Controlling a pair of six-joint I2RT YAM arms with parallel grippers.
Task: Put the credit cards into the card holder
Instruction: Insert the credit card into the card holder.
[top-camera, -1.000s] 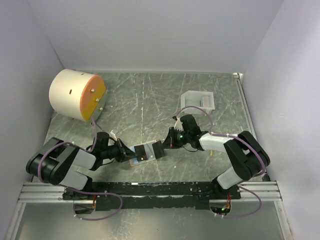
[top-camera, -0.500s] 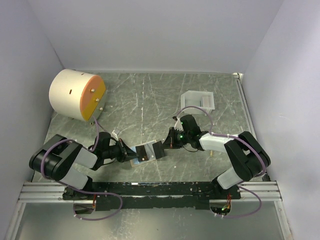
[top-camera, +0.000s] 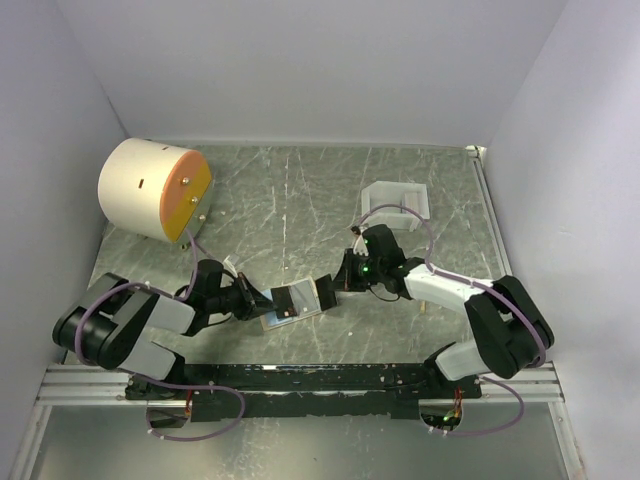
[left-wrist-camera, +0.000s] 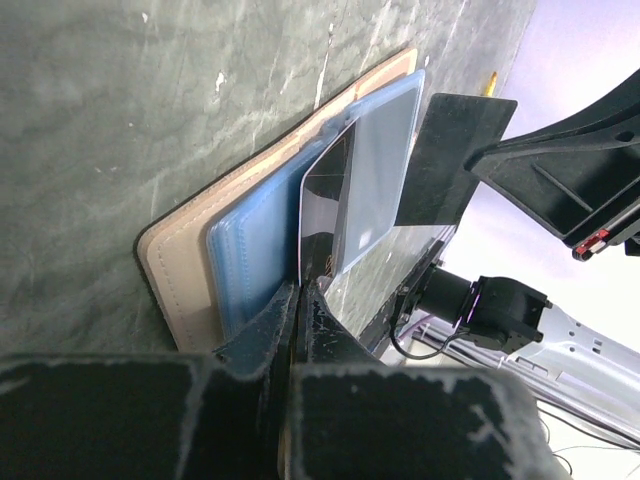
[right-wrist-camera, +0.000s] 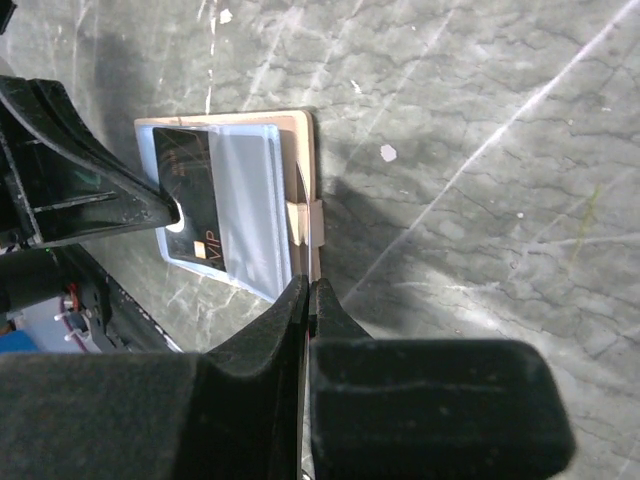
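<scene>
Card holder lies open on the counter, near the front edge and between the two arms, blue pockets facing up. Left tool: jaws together, pinched on the VIP card's outer edge. Dark VIP card sits partly under the clear pocket, its outer end sticking out by the left tool's fingers. Right tool: jaws clamped on second card, dark, held on edge, its lower tip at the holder's snap tab side; contact unclear. White tray far right. Cream cylinder far left, well apart from the holder.
</scene>
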